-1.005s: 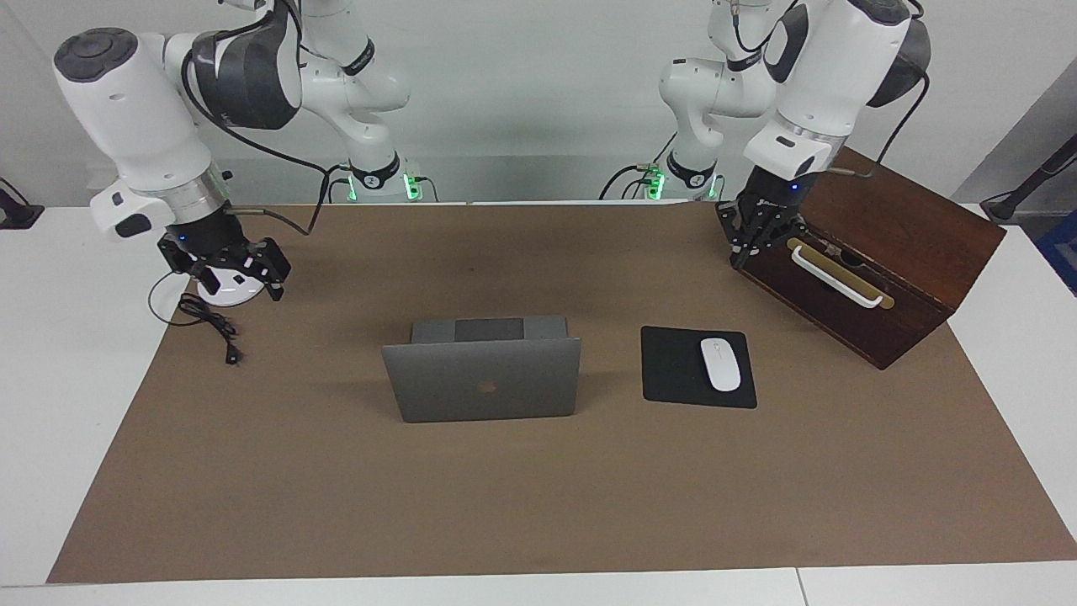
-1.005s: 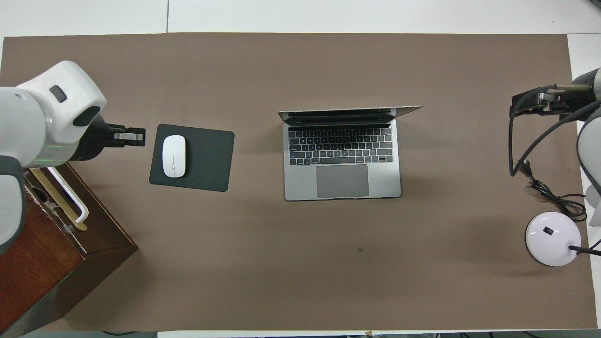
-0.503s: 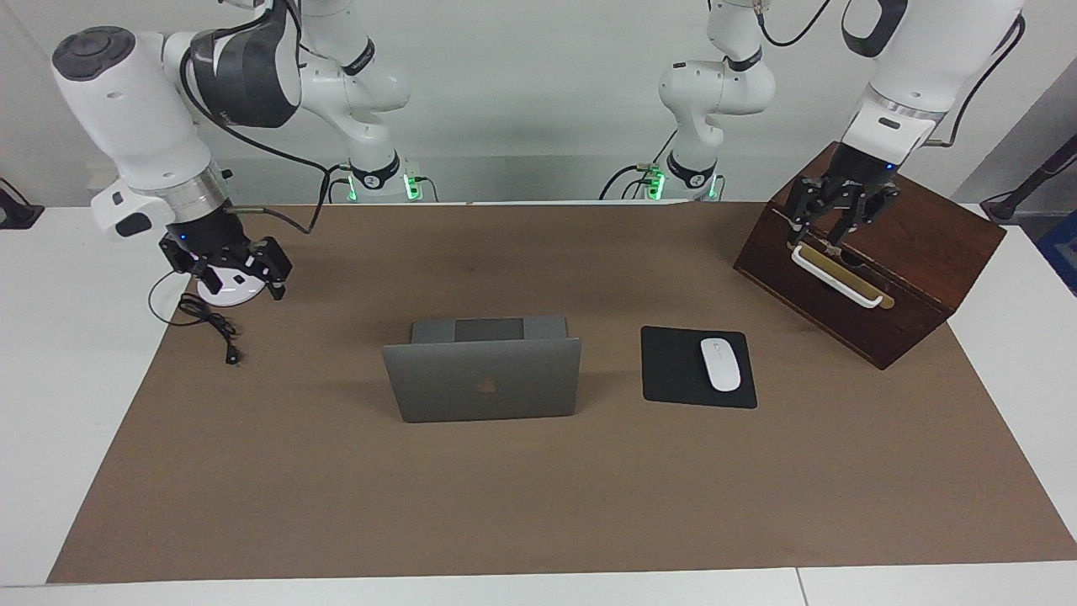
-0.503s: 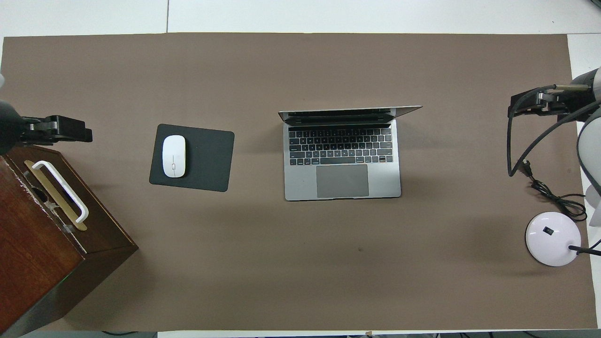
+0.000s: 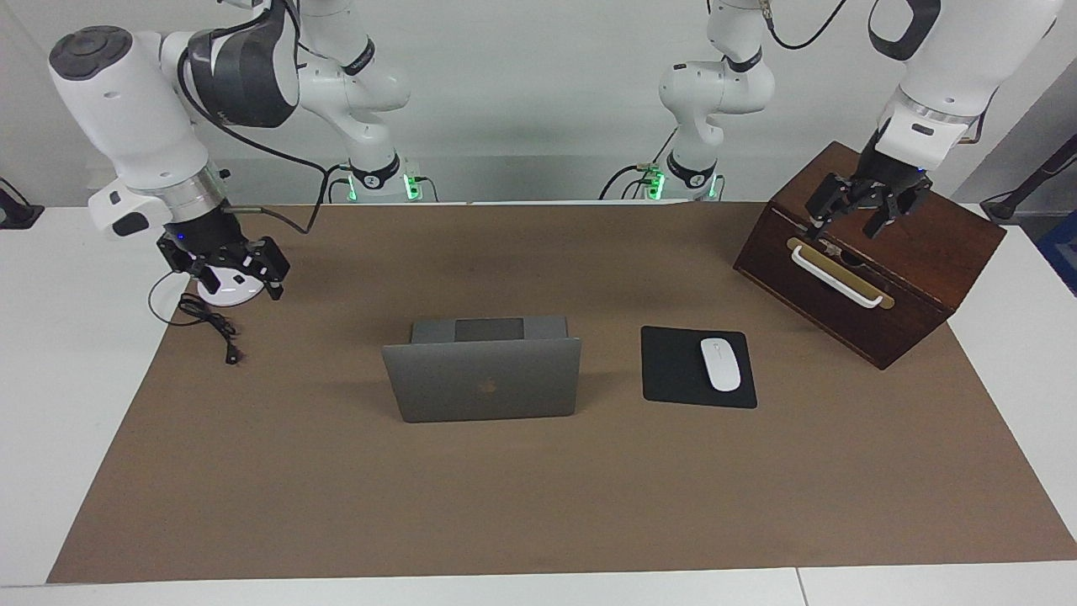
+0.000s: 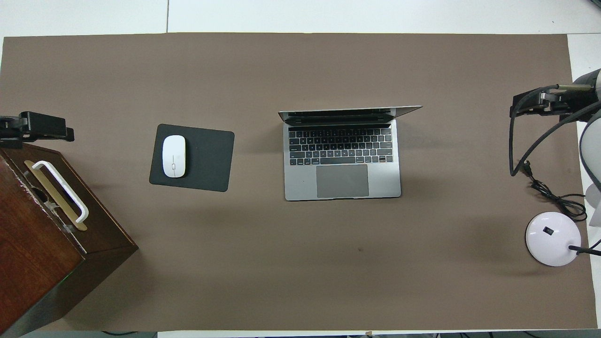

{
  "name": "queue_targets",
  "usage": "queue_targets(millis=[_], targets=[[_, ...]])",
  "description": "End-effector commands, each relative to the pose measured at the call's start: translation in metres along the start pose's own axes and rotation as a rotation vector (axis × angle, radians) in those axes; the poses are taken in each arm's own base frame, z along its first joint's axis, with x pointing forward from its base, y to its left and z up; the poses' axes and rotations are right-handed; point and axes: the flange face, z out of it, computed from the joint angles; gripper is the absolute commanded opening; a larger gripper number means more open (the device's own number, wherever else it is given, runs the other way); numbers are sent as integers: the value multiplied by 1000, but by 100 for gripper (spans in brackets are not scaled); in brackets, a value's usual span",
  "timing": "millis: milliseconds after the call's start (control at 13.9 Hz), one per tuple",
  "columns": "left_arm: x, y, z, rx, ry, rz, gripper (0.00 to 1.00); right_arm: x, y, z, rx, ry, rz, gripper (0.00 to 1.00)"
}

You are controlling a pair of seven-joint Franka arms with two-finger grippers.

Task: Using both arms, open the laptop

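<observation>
Swinging away from the mouse pad (image 5: pixel 673 370), the left tool (image 5: pixel 850 225) has risen and now hangs over the top of the wooden box (image 5: pixel 925 244), just above its white handle (image 5: pixel 837 276). Its fingers, pinched together a second ago, now stand spread apart and hold nothing. The right tool (image 5: pixel 240 284) has barely shifted and waits beyond the white lamp base (image 6: pixel 553 238); whether it is open or closed I cannot tell.

Clock directions are read from overhead, with 12 pointing away from the robots. The laptop (image 5: pixel 484 379) has not moved. It sits at the middle of the brown mat (image 5: pixel 538 505) on the tabletop (image 5: pixel 50 353), its lid raised roughly upright and its keyboard facing the robots. Neither tool touches it. The mouse pad lies at its 9 o'clock, with the white mouse (image 5: pixel 720 364) on it. The box stands at about 8 o'clock, toward the left arm's end. The lamp base and a black cable (image 5: pixel 210 324) lie at about 4 o'clock, at the right arm's end.
</observation>
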Motion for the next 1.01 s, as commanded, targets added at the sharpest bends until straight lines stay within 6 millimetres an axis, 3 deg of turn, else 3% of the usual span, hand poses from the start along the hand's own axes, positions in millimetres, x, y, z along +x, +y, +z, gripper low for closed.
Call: queue_targets(millis=[0,359,934], targets=[[0,-11,2,25,-32,-15,100,-8,3,-2,15,-6,-26,100],[-3,-14,1,24,-24,-27,100,-8,3,-3,17,-5,-20,100],[-7,-4,-2,22,-27,-2,100,-7,3,-3,17,-2,-18,100]])
